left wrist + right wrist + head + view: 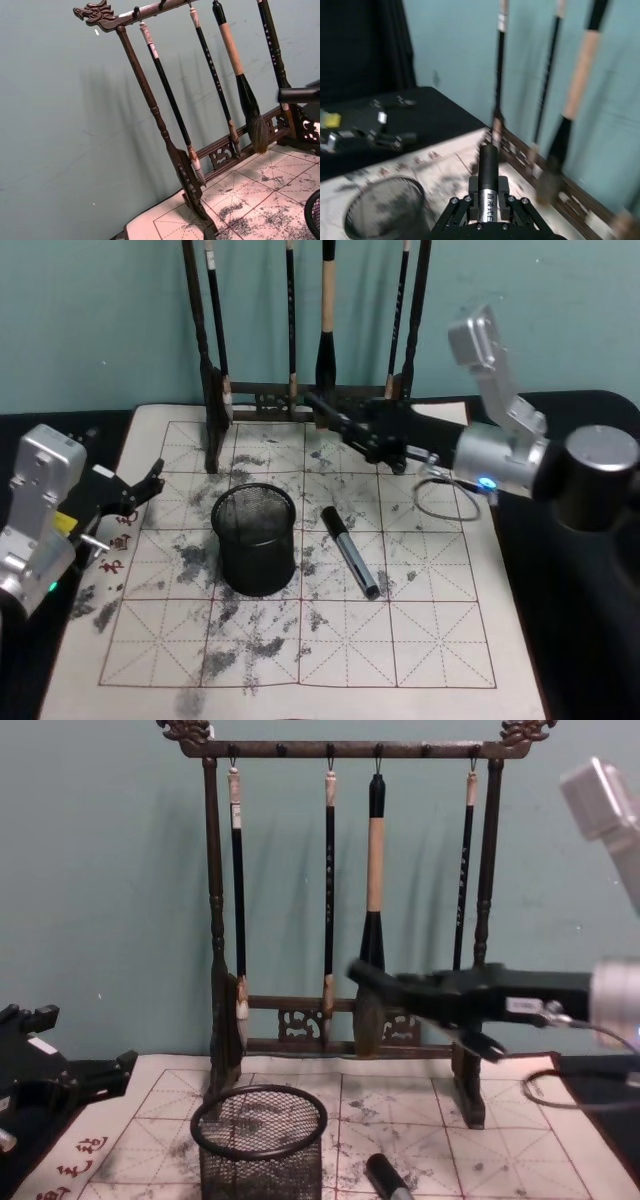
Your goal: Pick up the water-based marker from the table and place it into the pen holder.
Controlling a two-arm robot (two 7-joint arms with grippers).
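My right gripper hovers over the back of the table, in front of the brush rack, shut on a black water-based marker with a silver band. The marker points left, above and behind the pen holder, a black wire-mesh cup standing mid-mat. From the chest, the held marker sits well above the pen holder's rim. A second black marker lies flat on the mat just right of the cup. My left gripper rests open at the mat's left edge.
A tall dark wooden brush rack with several hanging brushes stands along the back of the mat. A grey cable loop hangs under my right wrist. Black cloth borders the mat on both sides.
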